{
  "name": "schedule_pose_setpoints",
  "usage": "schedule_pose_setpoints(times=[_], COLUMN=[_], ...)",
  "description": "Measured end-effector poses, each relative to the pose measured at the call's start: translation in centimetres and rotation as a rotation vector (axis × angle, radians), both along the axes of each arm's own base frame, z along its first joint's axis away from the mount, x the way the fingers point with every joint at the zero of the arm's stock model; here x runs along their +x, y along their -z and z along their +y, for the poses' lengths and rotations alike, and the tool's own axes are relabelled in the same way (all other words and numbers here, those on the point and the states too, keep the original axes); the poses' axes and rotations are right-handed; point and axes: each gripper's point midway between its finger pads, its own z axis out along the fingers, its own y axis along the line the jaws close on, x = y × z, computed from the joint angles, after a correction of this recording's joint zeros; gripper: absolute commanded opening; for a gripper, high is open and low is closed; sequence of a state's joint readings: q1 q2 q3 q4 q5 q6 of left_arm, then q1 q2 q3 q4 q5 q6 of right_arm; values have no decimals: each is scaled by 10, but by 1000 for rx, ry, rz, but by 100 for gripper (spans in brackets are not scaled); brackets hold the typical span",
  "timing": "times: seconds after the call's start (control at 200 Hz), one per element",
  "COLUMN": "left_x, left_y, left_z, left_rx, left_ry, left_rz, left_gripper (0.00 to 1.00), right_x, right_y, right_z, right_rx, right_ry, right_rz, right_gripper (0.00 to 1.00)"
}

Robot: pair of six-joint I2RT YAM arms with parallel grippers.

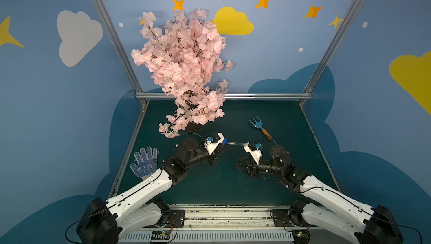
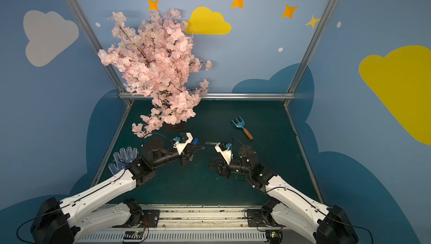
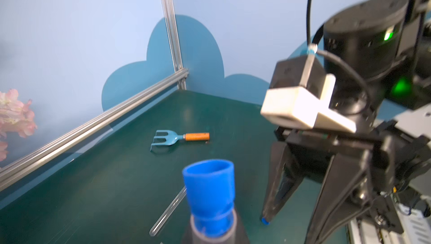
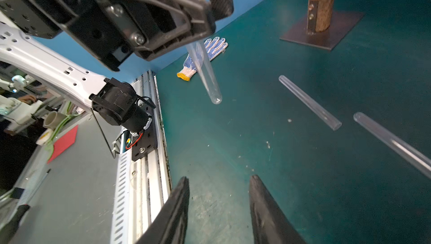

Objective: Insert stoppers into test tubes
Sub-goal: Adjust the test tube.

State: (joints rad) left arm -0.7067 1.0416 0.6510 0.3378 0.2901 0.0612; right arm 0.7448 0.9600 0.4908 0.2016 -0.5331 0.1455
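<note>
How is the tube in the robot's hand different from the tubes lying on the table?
The held tube hangs tilted, clamped in the left gripper; the lying tubes rest flat on the table. The held tube has a blue stopper in its mouth; the one lying tube's mouth in view is open. All are clear.

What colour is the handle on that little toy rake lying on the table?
Orange. The rake handle shows best in the left wrist view.

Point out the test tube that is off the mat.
The test tube clamped in the left gripper, hanging rounded end down, topped by a blue stopper; the other two tubes lie flat on the green mat.
</note>
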Motion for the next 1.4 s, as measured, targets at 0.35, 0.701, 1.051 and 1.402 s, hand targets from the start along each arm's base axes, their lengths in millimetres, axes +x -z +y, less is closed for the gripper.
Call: schedule_pose_setpoints(times=[0.35,0.701,1.051,1.402], left_x=[-1,-3,-3,-2], left_y=[-30,-47,-58,-59], left_z=[-2,-2,-2,0], left_rx=[-162,-240,-289,-298], left_ry=[2,18,24,15], left_rz=[63,91,105,109], left_gripper=[2,2,2,2], right_x=[2,8,13,12], right_y=[-28,-29,-39,-41], right_z=[33,58,67,70], right_rx=[88,100,133,141], right_ry=[-52,-67,-69,-82], right_rz=[-138,-197,-257,-269], right_gripper=[49,45,24,10])
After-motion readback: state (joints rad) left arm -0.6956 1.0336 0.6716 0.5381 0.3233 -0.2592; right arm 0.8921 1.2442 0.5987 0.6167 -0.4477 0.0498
